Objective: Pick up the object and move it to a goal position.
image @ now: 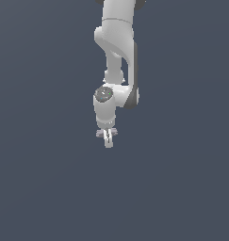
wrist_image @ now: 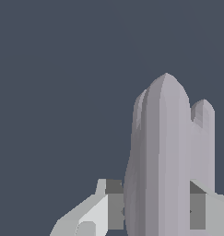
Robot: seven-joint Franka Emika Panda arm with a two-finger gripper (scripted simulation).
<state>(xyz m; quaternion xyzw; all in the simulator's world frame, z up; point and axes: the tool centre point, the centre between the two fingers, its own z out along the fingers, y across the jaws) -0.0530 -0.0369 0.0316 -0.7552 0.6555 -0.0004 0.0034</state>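
While the object (wrist_image: 164, 156) sits pinched betw. the fingers (wrist_image: 106, 207), its pale grey-lilac body fills the gap in the wrist view, rounded lobes sticking out past the pads. Ext. view: small lilac bits show either side of the gripper (image: 108, 140), which points down over plain dark grey ground (image: 40, 188).

Plain, even slate-grey backdrop (image: 40, 188) (no seams or edges visible), flat uniform light
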